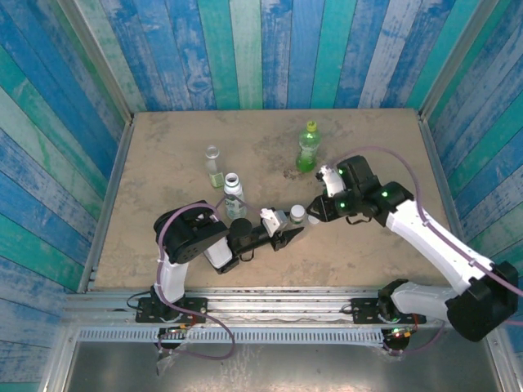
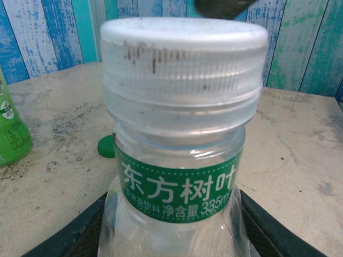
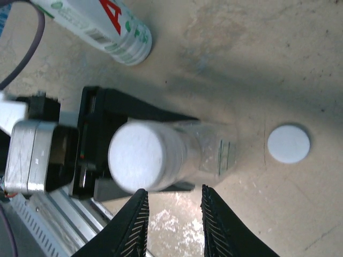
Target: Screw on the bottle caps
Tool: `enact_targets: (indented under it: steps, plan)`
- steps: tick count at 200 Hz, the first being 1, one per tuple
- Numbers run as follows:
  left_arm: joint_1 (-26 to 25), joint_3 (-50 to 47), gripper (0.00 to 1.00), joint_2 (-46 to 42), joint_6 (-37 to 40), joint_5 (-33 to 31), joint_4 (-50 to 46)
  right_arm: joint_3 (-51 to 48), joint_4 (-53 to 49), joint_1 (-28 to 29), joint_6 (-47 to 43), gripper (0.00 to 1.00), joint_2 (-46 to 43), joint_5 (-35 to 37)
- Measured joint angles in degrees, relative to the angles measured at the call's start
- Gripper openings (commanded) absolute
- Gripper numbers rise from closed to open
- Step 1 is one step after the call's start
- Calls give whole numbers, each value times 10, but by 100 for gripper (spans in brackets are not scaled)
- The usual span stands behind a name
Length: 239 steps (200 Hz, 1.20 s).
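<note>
Far left on the table point(image 1: 163, 147): a small open bottle point(image 1: 214, 167) and, just beside it, a labelled bottle point(image 1: 234, 194), both upright, neither capped by the look of it.

Next, the left gripper point(image 1: 292, 229), clamped shut low on the clear bottle point(image 2: 171, 214), holding it upright, long axis straight up. On its neck, a white cap point(image 3: 138, 155), sitting level; how far screwed down, impossible to tell. Behind it on the table, a dark green cap point(image 2: 106, 146), lying loose. Further back, a green bottle point(image 1: 308, 147), already capped.

From the right, the right gripper point(image 3: 172, 201): fingers parted, nothing between them, just short of the white cap and not round it. Right arm plainly the nearer one for the twist, with the left busy as a vice. For the next turn, probably: bring those fingers to either side of the cap, then close.

Near the clear bottle's foot, a loose white cap point(image 3: 288, 143), flat on the table.
</note>
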Motion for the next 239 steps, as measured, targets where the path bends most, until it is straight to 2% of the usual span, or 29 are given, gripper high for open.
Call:
enact_targets:
  steps: [39, 79, 101, 110, 135, 164, 206, 239]
  plan:
    - [0, 0, 53, 0, 0, 0, 0, 9, 16, 0, -5, 25, 30, -23]
    - [0, 0, 53, 1, 0, 0, 1, -44, 27, 4, -6, 19, -7, -62]
    - [0, 0, 53, 3, 0, 0, 5, -71, 22, 14, -7, 19, -32, -71]
    - [0, 0, 53, 3, 0, 0, 5, -75, 18, 17, -8, 23, -40, -72]
    - [0, 0, 53, 3, 1, 0, 6, -72, 9, 20, -24, 42, -66, -60]
    - [-10, -5, 53, 1, 15, -8, 8, -49, -11, 21, -78, 58, -89, -34]
    - [-30, -26, 53, -36, 34, -11, -24, -14, -40, 27, -196, 65, -121, -4]
    - [-46, -33, 53, -100, 68, -9, -100, 8, -74, 83, -328, 65, -134, -3]
